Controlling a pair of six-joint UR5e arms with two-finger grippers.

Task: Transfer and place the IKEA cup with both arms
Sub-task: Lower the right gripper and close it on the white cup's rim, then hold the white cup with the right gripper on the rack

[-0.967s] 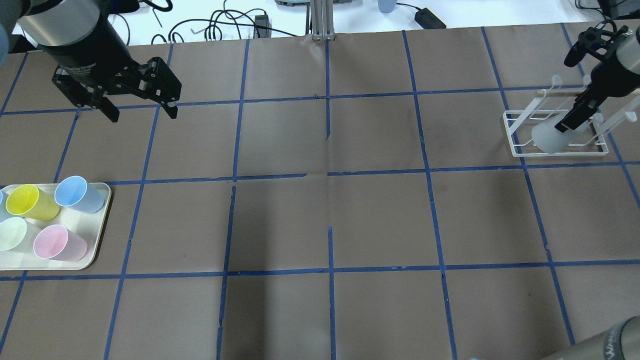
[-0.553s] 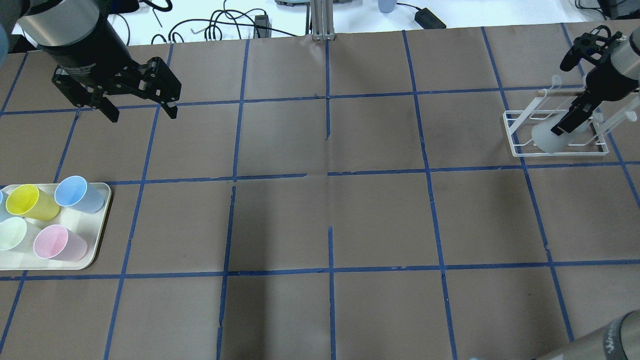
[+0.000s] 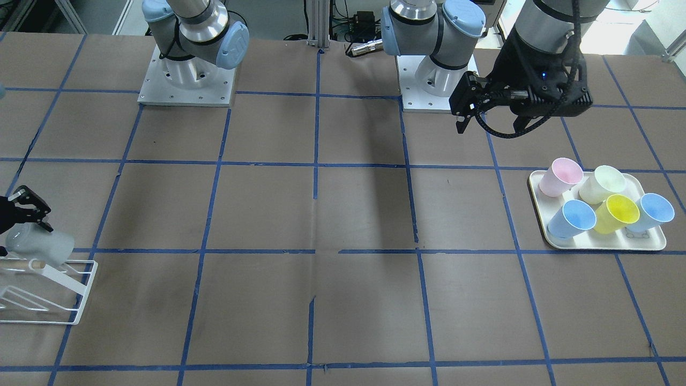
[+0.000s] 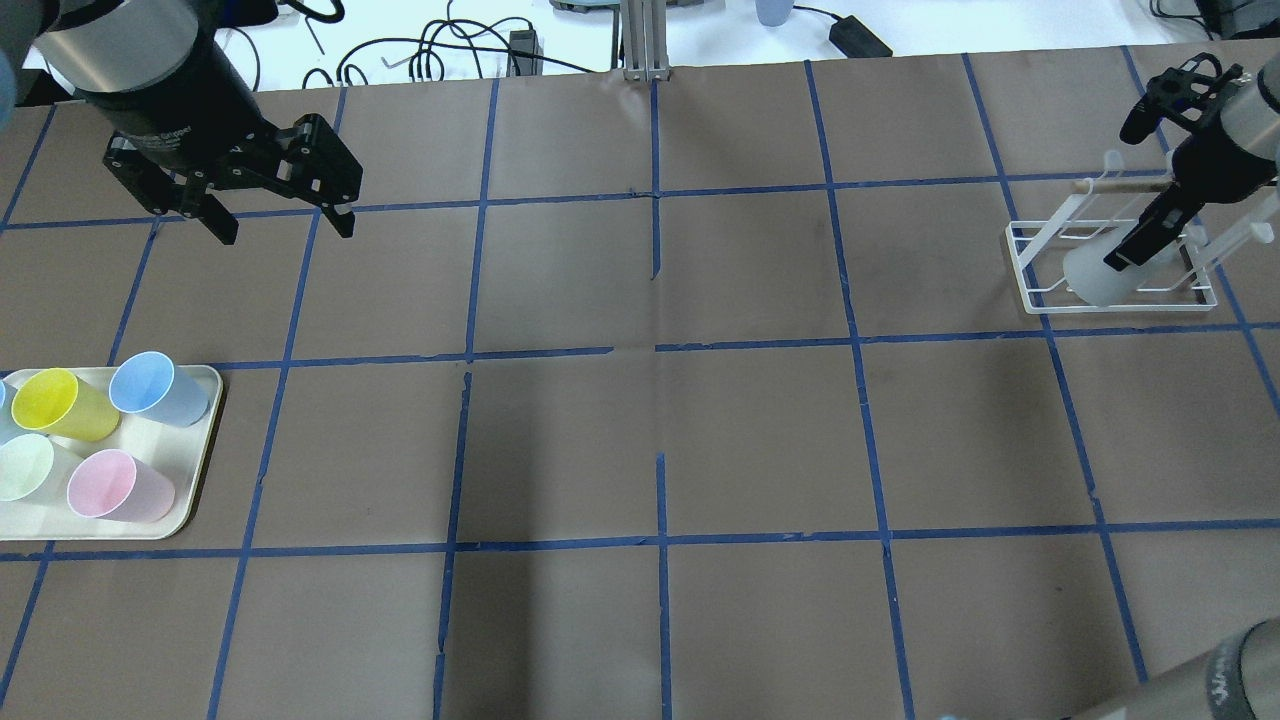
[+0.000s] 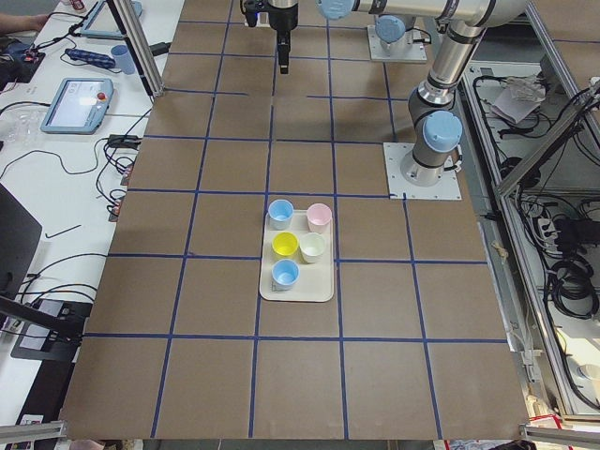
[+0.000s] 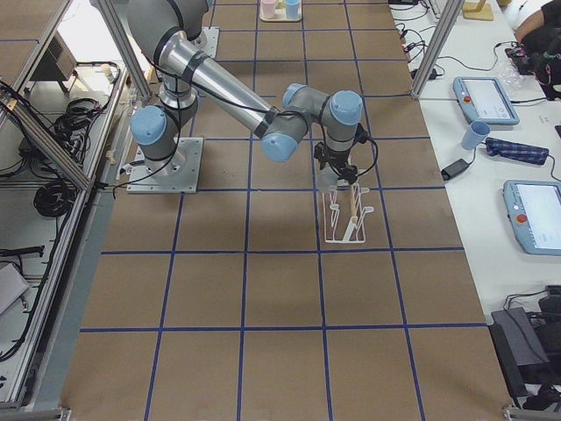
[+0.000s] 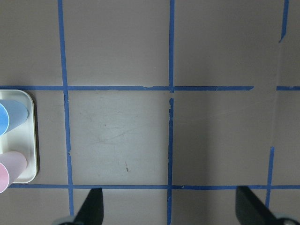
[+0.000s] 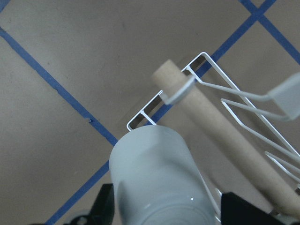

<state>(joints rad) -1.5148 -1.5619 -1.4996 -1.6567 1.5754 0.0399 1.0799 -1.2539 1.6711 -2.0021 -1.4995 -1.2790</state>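
Right wrist view: the right gripper (image 8: 171, 208) straddles the IKEA cup (image 8: 154, 164) with its fingers (image 8: 105, 206) spread and a gap on one side; the fingertips are cut off below. The cup leans tilted in the white wire rack (image 8: 286, 93), beside its wooden dowel (image 8: 211, 117).

Overhead: the rack stands near the picture's right edge. Taped brown paper (image 4: 650, 440) stretches from it to the tray (image 4: 195, 490) of coloured cups (image 4: 110, 485). The left gripper (image 4: 285, 228) hangs wide apart, holding nothing.

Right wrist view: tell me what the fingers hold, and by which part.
Nothing, it seems: the fingers of the right gripper flank the sides of the grey cup at the white rack, but a gap shows beside one finger.
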